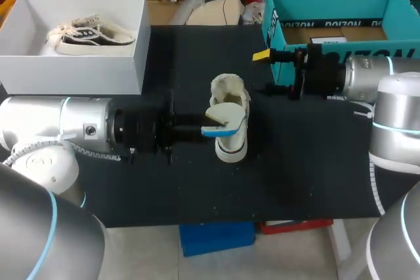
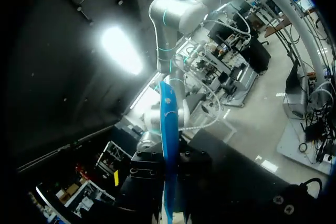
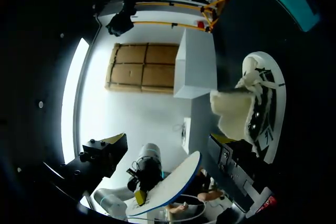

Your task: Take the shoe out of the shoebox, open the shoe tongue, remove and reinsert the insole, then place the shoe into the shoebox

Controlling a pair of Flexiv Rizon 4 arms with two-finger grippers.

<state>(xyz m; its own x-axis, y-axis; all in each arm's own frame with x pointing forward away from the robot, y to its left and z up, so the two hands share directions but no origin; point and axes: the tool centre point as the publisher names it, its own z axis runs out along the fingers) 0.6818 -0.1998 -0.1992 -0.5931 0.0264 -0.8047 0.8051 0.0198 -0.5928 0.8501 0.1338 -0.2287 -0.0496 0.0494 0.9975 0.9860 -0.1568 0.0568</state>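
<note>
1. Looking down on a black desk, dark and matte across its top.
2. Past the left hand, off toward the desk's far corner on that arm's side: a white shoebox, open-topped, with a second shoe lying inside on its side.
3. Just beside the right hand, on its far side: a teal shoebox, also open-topped, standing at the far edge of the desk.
4. Left hand clenched on the insole, white on top and blue beneath. Seen from that wrist as a thin blue edge rising straight out between the two dark fingers, both pressed against it.
5. Directly ahead of and under the left hand: the shoe, white, resting in the middle of the desk with its opening upward. Insole held over that opening; cannot tell whether touching the shoe.
6. Right hand released, fingers spread wide, gripping nothing.
7. Ahead of the right hand, clearly apart from it: the shoe and, beside it, the lifted insole. Farther along the same line, the white shoebox.
</note>
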